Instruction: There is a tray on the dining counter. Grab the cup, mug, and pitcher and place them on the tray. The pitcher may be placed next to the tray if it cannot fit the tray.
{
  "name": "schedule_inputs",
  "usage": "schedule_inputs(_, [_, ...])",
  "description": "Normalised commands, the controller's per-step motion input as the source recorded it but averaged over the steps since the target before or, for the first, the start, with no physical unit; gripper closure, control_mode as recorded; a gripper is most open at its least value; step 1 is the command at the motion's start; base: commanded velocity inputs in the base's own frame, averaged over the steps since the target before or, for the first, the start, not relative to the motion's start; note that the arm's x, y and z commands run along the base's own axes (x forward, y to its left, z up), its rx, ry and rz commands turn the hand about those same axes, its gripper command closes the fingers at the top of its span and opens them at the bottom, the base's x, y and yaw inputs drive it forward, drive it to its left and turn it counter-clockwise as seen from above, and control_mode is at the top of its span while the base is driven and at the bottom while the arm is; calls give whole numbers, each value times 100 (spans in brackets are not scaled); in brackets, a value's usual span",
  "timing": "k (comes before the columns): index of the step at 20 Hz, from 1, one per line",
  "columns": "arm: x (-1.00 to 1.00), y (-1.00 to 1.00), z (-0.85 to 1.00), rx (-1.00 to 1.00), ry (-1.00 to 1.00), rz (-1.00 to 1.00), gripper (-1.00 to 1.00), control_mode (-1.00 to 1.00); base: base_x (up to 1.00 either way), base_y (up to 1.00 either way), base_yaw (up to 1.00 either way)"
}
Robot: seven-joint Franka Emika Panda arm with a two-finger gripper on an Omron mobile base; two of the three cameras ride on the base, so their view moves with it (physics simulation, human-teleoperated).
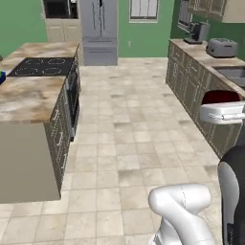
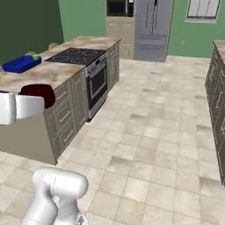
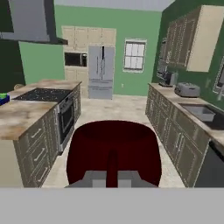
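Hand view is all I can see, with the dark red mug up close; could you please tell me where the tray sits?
Observer: In the right base view the blue tray lies on the dining counter, to the picture's left of the black cooktop.
Operator: Thank you; is the mug over the counter yet?
Observer: No. The mug, in the shut gripper, appears to hang in the aisle, in front of the counter's drawers.
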Motion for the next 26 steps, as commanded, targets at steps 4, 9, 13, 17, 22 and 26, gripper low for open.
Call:
schedule_inputs(4, [0,0,0,0,0,0,100,100,-26,2,84])
schedule_inputs(9, [0,0,0,0,0,0,100,100,22,56,35])
schedule_inputs(13, [0,0,0,0,0,0,100,100,73,89,0])
schedule_inputs(17, [0,0,0,0,0,0,100,100,85,99,-4])
schedule_inputs(22, [0,0,0,0,0,0,100,100,96,100,-12])
schedule_inputs(26, [0,0,0,0,0,0,100,100,100,100,-17])
